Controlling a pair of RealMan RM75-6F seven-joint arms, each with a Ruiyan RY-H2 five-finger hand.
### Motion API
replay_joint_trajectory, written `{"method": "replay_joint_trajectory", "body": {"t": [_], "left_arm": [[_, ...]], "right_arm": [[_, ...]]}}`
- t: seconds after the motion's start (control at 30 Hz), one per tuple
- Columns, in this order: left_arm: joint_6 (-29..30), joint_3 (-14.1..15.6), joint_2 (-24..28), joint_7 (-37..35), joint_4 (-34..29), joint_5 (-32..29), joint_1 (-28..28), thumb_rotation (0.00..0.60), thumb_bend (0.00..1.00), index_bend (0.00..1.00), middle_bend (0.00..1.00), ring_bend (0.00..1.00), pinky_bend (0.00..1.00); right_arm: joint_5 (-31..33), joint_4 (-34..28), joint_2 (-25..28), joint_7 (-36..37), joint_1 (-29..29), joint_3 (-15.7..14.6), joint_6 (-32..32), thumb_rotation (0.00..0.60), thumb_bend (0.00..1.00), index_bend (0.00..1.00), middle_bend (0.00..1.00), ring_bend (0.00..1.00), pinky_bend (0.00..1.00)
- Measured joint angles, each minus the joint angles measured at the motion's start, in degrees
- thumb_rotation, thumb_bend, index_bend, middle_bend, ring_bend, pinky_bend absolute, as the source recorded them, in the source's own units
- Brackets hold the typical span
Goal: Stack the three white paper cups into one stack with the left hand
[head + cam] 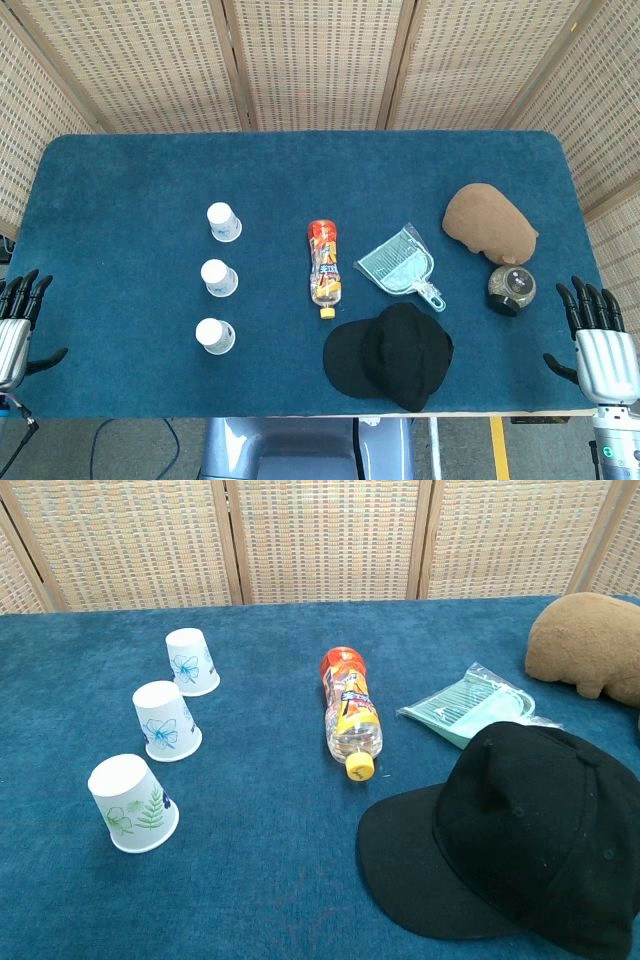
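Three white paper cups stand upside down in a column on the left of the blue table. The far cup (224, 222) (191, 662) and the middle cup (218, 277) (165, 721) carry blue flower prints; the near cup (215, 336) (132, 803) has a green leaf print. None touches another. My left hand (17, 318) hangs at the table's left edge, fingers apart, holding nothing, well left of the cups. Over at the right edge my right hand (597, 340) is also open and empty. Neither hand shows in the chest view.
A clear bottle (323, 268) (350, 712) with an orange label lies at the centre. To its right are a teal dustpan in plastic (402, 264) (470, 704), a black cap (392, 354) (520, 830), a brown plush (488, 222) (588, 642) and a small dark jar (511, 290).
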Motion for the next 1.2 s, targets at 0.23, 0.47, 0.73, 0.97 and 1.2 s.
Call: {"method": "replay_joint_trajectory", "body": {"t": [0.23,0.47,0.73,0.97,1.2], "left_arm": [[-0.21,-0.04,-0.07,0.16,0.04,-0.32,-0.06,0.600,0.02,0.00,0.00,0.00,0.00],[-1.88,0.65,0.97,0.50,-0.90,-0.38,-0.44,0.600,0.02,0.00,0.00,0.00,0.00],[-1.98,0.75,0.89,0.58,-0.86,-0.13,-0.59,0.600,0.02,0.00,0.00,0.00,0.00],[-2.21,0.99,0.89,0.37,-0.99,0.39,-0.74,0.600,0.02,0.00,0.00,0.00,0.00],[-2.63,0.84,0.88,-0.51,-1.34,0.75,-1.29,0.600,0.02,0.05,0.00,0.00,0.00]], "right_arm": [[0.38,-0.11,-0.12,-0.32,0.14,-0.03,-0.60,0.600,0.06,0.03,0.00,0.00,0.00],[-0.15,-0.21,-0.51,-1.05,-0.01,-0.09,0.11,0.600,0.06,0.04,0.00,0.00,0.00],[-0.21,-0.06,-0.80,-1.39,0.18,-0.26,-0.38,0.600,0.06,0.05,0.00,0.00,0.00],[-0.14,0.02,-0.74,-0.84,0.21,-0.20,-0.49,0.600,0.06,0.08,0.00,0.00,0.00],[0.10,0.16,-0.59,-0.07,0.21,0.02,-0.46,0.600,0.06,0.08,0.00,0.00,0.00]]}}
